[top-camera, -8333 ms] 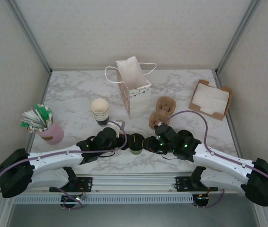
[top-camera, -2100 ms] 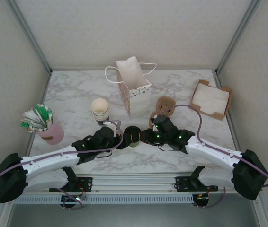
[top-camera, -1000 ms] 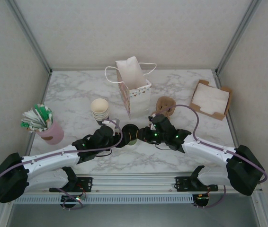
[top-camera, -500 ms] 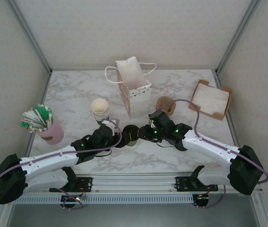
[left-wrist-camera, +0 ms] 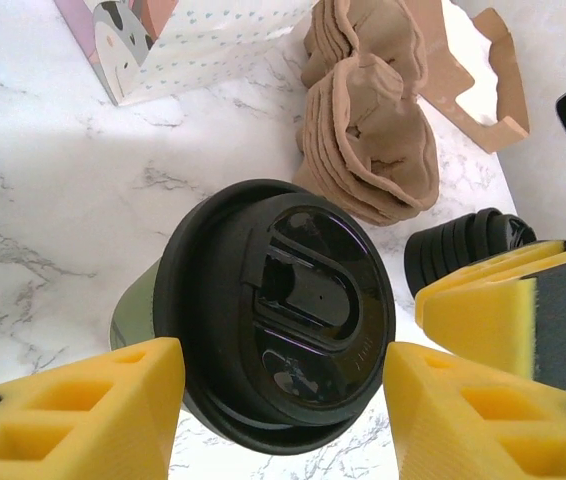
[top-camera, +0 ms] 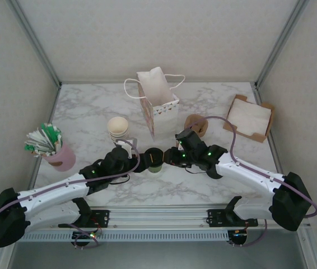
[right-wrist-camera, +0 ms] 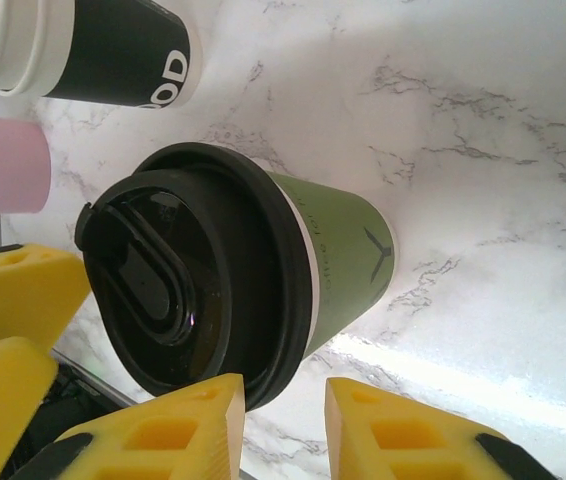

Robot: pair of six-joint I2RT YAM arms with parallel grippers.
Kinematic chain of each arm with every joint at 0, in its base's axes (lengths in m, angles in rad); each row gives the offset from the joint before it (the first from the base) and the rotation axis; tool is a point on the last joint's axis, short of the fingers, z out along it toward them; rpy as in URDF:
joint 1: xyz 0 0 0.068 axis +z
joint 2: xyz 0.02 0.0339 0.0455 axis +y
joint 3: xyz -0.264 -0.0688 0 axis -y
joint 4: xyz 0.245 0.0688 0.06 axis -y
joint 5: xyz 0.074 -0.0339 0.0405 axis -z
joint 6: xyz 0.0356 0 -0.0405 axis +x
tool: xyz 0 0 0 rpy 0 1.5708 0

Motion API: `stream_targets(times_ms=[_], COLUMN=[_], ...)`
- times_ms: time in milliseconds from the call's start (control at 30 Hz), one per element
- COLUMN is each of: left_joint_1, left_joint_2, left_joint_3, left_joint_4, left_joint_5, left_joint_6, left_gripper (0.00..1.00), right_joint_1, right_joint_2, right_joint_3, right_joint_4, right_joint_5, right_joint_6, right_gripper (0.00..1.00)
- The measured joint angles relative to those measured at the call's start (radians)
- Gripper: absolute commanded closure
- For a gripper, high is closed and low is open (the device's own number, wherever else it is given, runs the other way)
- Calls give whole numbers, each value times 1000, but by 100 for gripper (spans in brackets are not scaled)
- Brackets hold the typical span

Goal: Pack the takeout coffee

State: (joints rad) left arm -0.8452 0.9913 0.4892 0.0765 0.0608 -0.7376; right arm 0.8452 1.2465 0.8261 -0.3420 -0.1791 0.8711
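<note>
- The coffee cup (right-wrist-camera: 338,270) has its black lid (left-wrist-camera: 293,300) on, so that part looks done.
- The cup is in the middle of the bench (top-camera: 91,112), near the paper bag (top-camera: 159,109) but not in it yet. I think putting it in the bag is the job left.
- The left tool (left-wrist-camera: 278,375) is part open by the lid, grasping nothing.
- The right tool (right-wrist-camera: 285,400) is just beside the lid, a bit apart and grasping nothing.
- I cannot tell if the cup sits on the bench or is lifted.
- Counting: one coffee cup, one lid on it, one bag, two tools.
- Also one stack of plain cups (top-camera: 117,131), one pink cup (top-camera: 59,158) full of packets, one napkin box (top-camera: 249,119), one pile of brown holders (left-wrist-camera: 368,140), and one stack of spare lids (left-wrist-camera: 463,250).
</note>
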Motion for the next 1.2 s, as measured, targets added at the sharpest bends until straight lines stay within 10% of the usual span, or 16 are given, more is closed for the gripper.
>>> stream_targets(times_ms=[1200], left_joint_1=[71], left_joint_2=[23], left_joint_3=[-66], left_joint_4=[64], left_joint_5=[34], left_joint_6=[-27], left_gripper=[61], right_joint_1=[30], right_joint_2=[115], right_joint_3=[-19], right_joint_4=[149], right_joint_5=[19], right_joint_6=[46], right_gripper=[80])
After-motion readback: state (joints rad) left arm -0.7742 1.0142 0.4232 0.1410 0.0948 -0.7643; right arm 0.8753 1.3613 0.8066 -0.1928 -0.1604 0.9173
